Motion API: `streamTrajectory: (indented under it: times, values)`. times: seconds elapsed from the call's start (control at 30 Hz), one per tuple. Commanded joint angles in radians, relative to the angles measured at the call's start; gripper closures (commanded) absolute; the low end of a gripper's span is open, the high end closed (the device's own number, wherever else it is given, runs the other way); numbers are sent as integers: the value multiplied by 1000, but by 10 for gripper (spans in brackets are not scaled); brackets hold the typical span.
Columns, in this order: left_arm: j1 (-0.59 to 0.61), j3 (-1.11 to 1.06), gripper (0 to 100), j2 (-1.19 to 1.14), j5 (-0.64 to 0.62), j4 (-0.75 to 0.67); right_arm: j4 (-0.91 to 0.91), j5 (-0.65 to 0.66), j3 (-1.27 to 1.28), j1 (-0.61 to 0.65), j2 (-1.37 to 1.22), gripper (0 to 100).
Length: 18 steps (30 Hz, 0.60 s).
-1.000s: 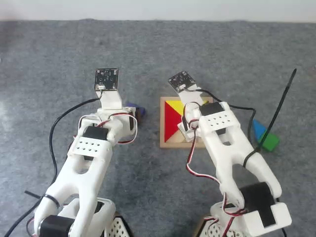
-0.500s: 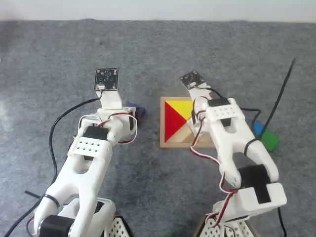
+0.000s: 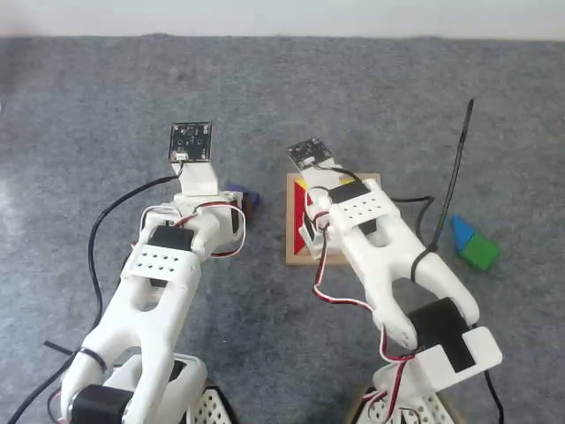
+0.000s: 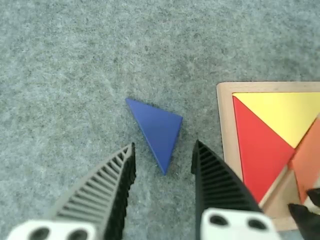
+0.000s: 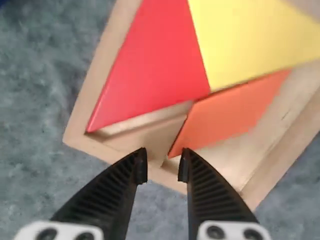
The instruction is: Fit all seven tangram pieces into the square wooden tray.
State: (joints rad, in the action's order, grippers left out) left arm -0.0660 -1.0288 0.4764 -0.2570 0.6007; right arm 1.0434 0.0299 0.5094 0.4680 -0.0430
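**Both jaws apart at the tray**

The right jaws, slightly apart and empty, hang over the near rim of the square wooden tray (image 5: 80,135). It holds a red triangle (image 5: 150,75), an orange piece (image 5: 230,110) and a yellow triangle (image 5: 250,35). Left of it, the left jaws stand wide astride a blue triangle (image 4: 157,127).

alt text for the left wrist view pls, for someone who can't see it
A blue triangle lies flat on grey carpet just ahead of the open left gripper, its near tip between the two black fingers without touching them. Beside it is part of the wooden tray, holding a red triangle, a yellow triangle and an orange piece.
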Motion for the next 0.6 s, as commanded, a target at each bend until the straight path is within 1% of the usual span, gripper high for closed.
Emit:
streamTrajectory:
  times: [0.0,0.07,0.13,0.3,0.37,0.47,0.57]
  values:
    - [-9,15,818,38,12,-18,18,-38,-28,7,27,879]
    - [-9,15,818,38,12,-18,2,-38,-28,12,16,878]
    - [-9,15,818,38,12,-18,1,-41,-29,13,2,854]
    - [-9,15,818,38,12,-18,-45,-37,-31,2,-53,685]
    - [-9,15,818,38,12,-18,-64,-26,-35,-13,-82,649]
    - [-9,15,818,38,12,-18,-93,6,-41,-67,-102,660]
    - [-9,15,818,38,12,-18,-67,17,-84,-128,-99,682]
